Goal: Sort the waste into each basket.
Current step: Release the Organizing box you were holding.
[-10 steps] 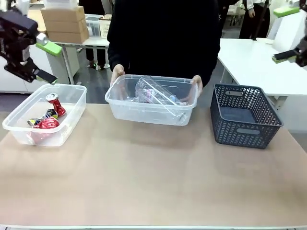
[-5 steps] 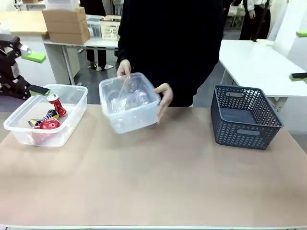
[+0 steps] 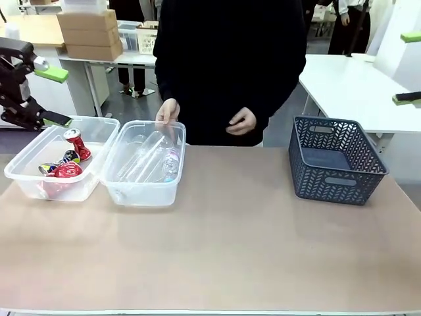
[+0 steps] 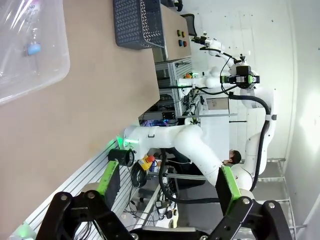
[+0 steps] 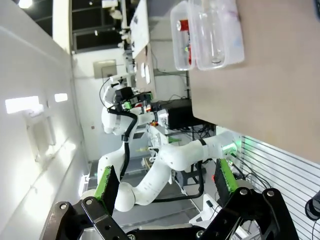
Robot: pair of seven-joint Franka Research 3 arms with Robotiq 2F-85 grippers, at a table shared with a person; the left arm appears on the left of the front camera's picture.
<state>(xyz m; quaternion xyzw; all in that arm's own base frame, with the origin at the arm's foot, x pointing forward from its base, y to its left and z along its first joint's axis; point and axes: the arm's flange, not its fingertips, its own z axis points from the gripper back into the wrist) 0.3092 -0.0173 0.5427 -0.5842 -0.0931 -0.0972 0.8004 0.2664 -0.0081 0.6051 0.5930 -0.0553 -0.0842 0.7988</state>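
Observation:
Two clear baskets stand side by side at the table's left. The left basket [image 3: 27, 147] holds red and multicoloured cans [image 3: 67, 167]. The basket beside it [image 3: 141, 193] holds clear bottles [image 3: 155, 158]; a person's hand [image 3: 168, 110] rests on its far rim. My left gripper [image 3: 51, 96] hangs open above and behind the can basket. My right gripper [image 3: 410, 67] is open at the right edge. The left wrist view shows its open gripper [image 4: 168, 186], the bottle basket [image 4: 56, 70] and a blue-capped bottle [image 4: 33, 48]. The right wrist view shows its open gripper [image 5: 166, 184] and both baskets [image 5: 235, 56].
A dark blue-grey lattice basket [image 3: 336, 176] stands empty at the table's right. The person stands at the far edge, the other hand [image 3: 241, 122] held free above the table. The near half of the tan table [image 3: 223, 257] is bare. A white table [image 3: 355, 85] lies behind on the right.
The person carried the bottle basket from the far middle to the left, turned it and set it down beside the can basket. Both grippers drew back toward the picture's edges, still open.

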